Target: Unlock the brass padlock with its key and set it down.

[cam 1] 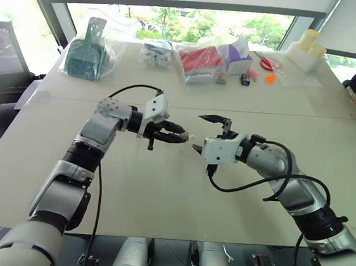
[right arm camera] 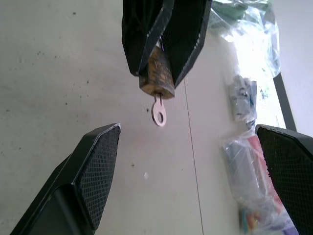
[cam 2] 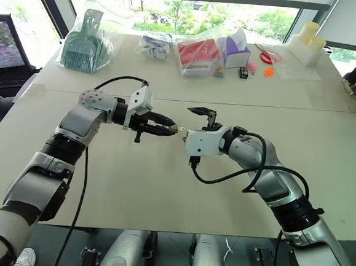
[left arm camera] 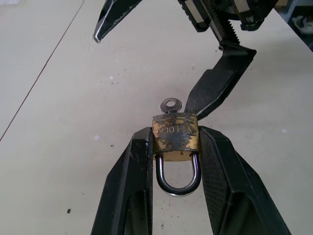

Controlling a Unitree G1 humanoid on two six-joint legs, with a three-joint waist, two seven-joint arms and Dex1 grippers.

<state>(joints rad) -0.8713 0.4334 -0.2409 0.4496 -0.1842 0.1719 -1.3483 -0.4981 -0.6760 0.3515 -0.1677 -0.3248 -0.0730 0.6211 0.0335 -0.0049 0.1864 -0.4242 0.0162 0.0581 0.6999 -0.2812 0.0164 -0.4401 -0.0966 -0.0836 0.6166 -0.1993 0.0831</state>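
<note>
Tarnished brass padlock [left arm camera: 175, 136] with silvery shackle sits clamped between the left end effector [left arm camera: 175, 147] fingers, small silver key [left arm camera: 170, 105] protruding; right end effector [right arm camera: 188, 171] gapes just beyond it above the tabletop [cam 1: 161, 193].

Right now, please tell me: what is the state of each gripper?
Left gripper: shut on the brass padlock, the key in it.
Right gripper: open, holding nothing, facing the key.

At your table's [cam 1: 161, 187] twelve o'clock edge lie bagged goods: green dustpan [cam 1: 85, 55] at eleven, red scissors [cam 1: 267, 63] at one.
</note>
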